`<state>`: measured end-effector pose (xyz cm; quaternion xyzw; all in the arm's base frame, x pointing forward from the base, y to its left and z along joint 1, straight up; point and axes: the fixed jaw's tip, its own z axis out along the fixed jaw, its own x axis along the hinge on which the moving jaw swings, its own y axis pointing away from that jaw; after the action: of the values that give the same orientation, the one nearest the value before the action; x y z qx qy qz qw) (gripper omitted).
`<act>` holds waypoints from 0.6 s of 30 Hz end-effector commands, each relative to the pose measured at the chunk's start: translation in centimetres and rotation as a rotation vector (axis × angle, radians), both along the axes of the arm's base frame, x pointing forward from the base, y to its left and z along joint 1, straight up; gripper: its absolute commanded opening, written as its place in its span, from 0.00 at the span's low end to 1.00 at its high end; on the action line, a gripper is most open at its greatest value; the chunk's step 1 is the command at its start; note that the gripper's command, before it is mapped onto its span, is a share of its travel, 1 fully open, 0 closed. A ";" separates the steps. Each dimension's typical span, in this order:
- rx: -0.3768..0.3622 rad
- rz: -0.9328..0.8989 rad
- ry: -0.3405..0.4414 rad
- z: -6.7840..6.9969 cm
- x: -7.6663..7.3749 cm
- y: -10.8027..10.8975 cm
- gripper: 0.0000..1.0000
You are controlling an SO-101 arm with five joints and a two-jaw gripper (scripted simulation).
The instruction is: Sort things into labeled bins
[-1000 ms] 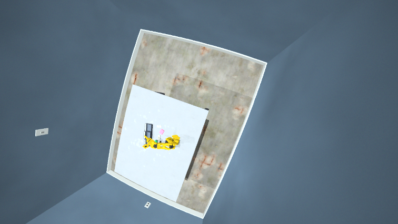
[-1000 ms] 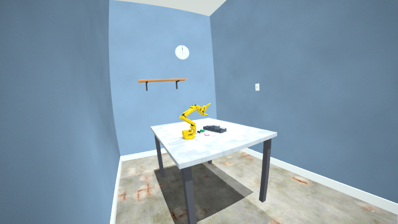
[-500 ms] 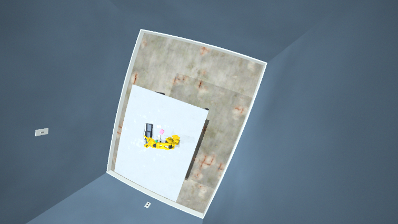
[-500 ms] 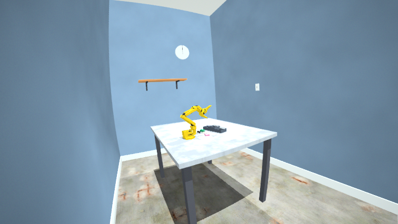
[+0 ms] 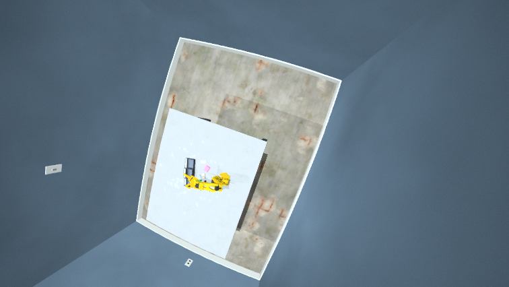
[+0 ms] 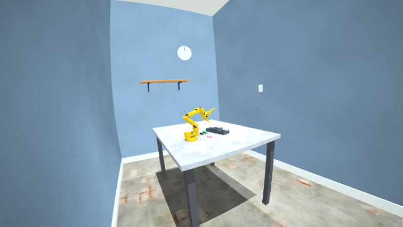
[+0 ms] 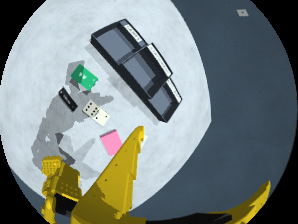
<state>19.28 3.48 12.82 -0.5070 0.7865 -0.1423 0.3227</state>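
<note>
Hovering up high, the gripper (image 5: 187, 180) (image 6: 211, 114) (image 7: 205, 159) had its fingers wide apart, probably to pick a target; domino (image 7: 96, 113), pink thing (image 5: 207, 168) (image 6: 209, 136) (image 7: 111, 142) lay beside the bins (image 5: 194, 164) (image 6: 217, 131) (image 7: 122, 63), unsorted.

Blue walls (image 5: 409, 142) (image 6: 309, 56) enclose a stained grey floor (image 5: 277, 89) (image 6: 135, 208). A white-topped bench (image 5: 192, 224) (image 6: 225, 145) stands on dark legs, casting a shadow; on the far wall, a round clock (image 6: 184, 53) hangs above a wooden shelf (image 6: 164, 81).

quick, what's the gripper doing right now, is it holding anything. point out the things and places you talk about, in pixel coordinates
Gripper (image 6: 211, 114) (image 7: 206, 155): wide open, holding nothing, raised above the table (image 5: 213, 228) (image 6: 236, 146) (image 7: 30, 65).
</note>
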 end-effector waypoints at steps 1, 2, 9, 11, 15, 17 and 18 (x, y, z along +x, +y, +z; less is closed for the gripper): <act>-0.022 0.024 0.015 -0.2 -0.1 0.0 1.00; -0.022 0.024 0.015 -0.2 -0.1 0.0 1.00; -0.044 0.045 0.056 -1.0 -0.4 -0.1 1.00; -0.054 0.056 0.070 -1.2 -0.5 -0.1 1.00; -0.074 0.076 0.096 -1.6 -0.7 -0.2 1.00; -0.084 0.087 0.109 -1.9 -0.7 -0.2 1.00; -0.089 0.092 0.116 -2.0 -0.8 -0.2 1.00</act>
<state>18.56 3.30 10.87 -0.5550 0.7778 -0.1317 0.2639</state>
